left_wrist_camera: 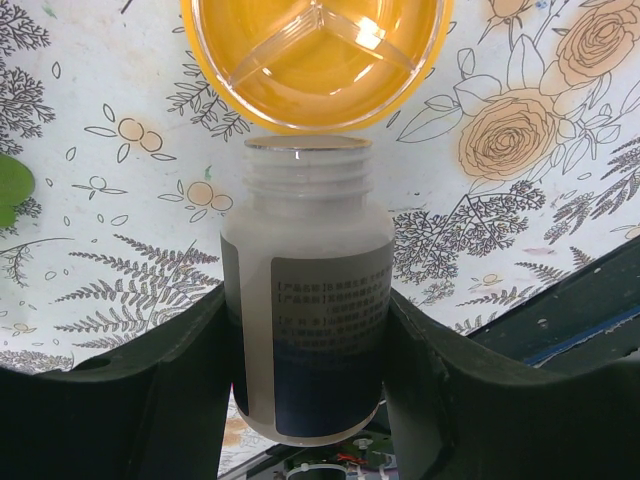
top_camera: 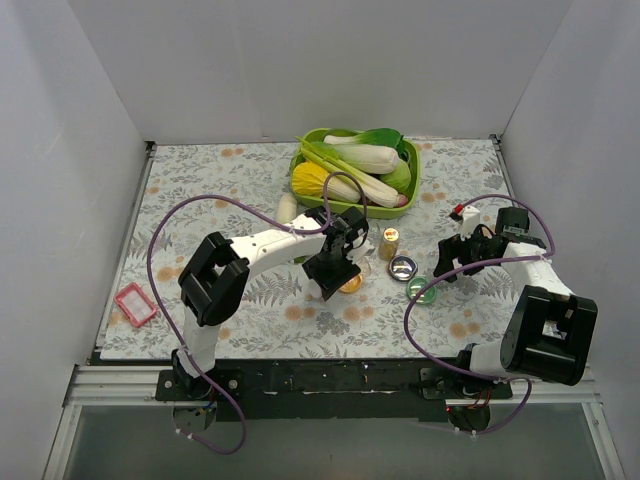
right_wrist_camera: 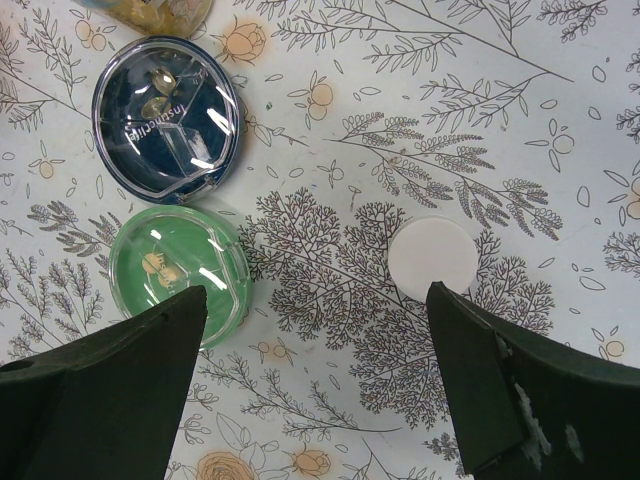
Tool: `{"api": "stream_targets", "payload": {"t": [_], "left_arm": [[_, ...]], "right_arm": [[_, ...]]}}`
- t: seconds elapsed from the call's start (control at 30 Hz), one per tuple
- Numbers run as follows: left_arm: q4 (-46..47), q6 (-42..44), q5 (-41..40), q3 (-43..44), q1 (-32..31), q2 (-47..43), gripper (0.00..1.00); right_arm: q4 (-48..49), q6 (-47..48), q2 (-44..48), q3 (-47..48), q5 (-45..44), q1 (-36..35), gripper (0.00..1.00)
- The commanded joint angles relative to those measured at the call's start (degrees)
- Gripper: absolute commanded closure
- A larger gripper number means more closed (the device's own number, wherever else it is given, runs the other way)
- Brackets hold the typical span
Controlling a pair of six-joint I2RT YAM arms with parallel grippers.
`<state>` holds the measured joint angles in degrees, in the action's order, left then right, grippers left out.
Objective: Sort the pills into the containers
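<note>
Sorting is under way: I'm gripping the uncapped bottle [left_wrist_camera: 305, 250] in the left gripper [left_wrist_camera: 310, 340], mouth beside the empty orange dish [left_wrist_camera: 315, 60]; right of it, blue dish [right_wrist_camera: 165, 120] and green dish [right_wrist_camera: 175, 265] may be holding pills [right_wrist_camera: 156, 104], and the right gripper [right_wrist_camera: 315, 380] is hanging wide.

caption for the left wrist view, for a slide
Left gripper holds an uncapped white bottle, mouth toward the orange dish.

Top cam: high behind the arm bases [top_camera: 195, 370], looking down on the whole table [top_camera: 250, 170]. Left wrist cam: close, angled down at the orange dish [left_wrist_camera: 315, 60]. Right wrist cam: close, straight down on blue dish [right_wrist_camera: 165, 115] and green dish [right_wrist_camera: 175, 265]; top view shares all three.
</note>
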<state>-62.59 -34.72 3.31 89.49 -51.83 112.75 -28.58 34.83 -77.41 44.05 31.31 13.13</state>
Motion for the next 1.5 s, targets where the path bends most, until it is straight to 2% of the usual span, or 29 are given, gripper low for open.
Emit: {"api": "stream_targets", "payload": {"t": [0.0, 1.1, 1.47], "left_arm": [[-0.43, 0.62, -1.11, 1.03, -0.02, -2.27, 1.0], [0.62, 0.88, 1.26, 2.7, -0.37, -1.57, 1.0], [8.27, 0.79, 0.47, -5.2, -0.29, -8.15, 1.0]], "right_arm": [[-0.43, 0.77, -0.55, 1.12, 1.21, 0.24, 0.02], [-0.51, 1.03, -0.2, 1.12, 1.47, 0.67, 0.02], [-0.51, 0.85, 0.15, 1.12, 1.47, 0.67, 0.02]]}}
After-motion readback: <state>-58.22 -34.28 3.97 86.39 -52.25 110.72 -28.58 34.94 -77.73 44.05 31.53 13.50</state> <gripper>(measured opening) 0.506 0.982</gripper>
